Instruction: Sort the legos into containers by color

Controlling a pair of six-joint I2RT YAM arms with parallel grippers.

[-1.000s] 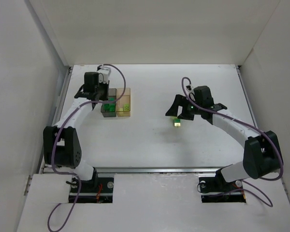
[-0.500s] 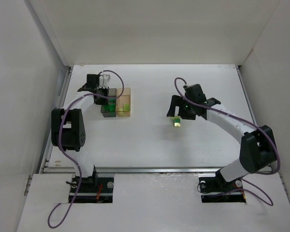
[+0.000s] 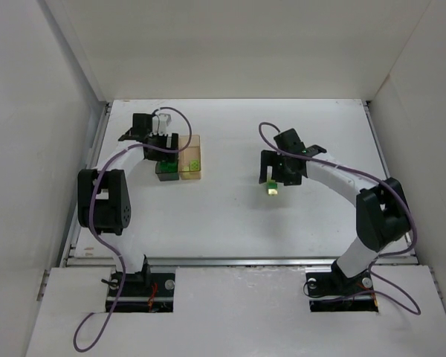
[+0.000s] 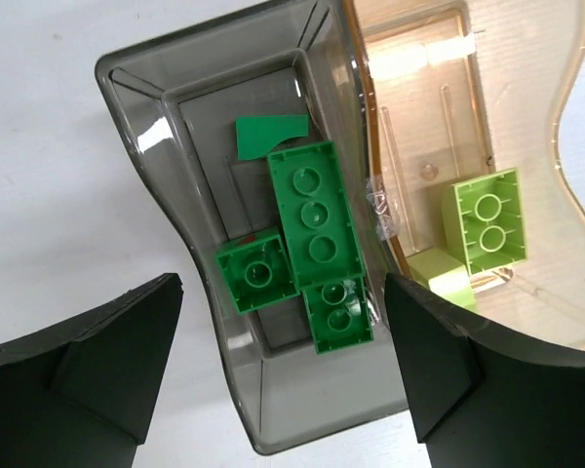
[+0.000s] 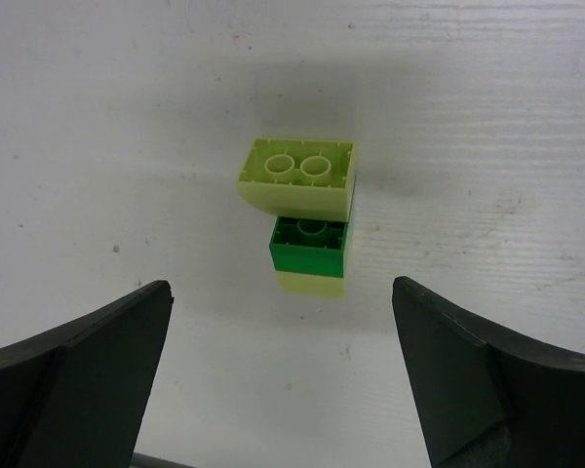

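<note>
Smoky translucent box (image 4: 141,107) holding glossy studded green bricks (image 4: 312,210), both arms' jaws spread

left arm (image 3: 102,204): base near-left, elbow folded up at the left side, white forearm reaching away and to the right
left wrist (image 3: 146,126): at far end of reach, bent over, pointing down
left fingers (image 4: 97,370): spread wide, dark tips low at both sides of wrist view, gripping nothing
right arm (image 3: 338,177): base near-right, elbow raised on the right, forearm stretched leftward
right wrist (image 3: 290,143): tipped down
right fingers (image 5: 88,375): spread wide, tips at both lower corners of wrist view, gripping nothing
</note>
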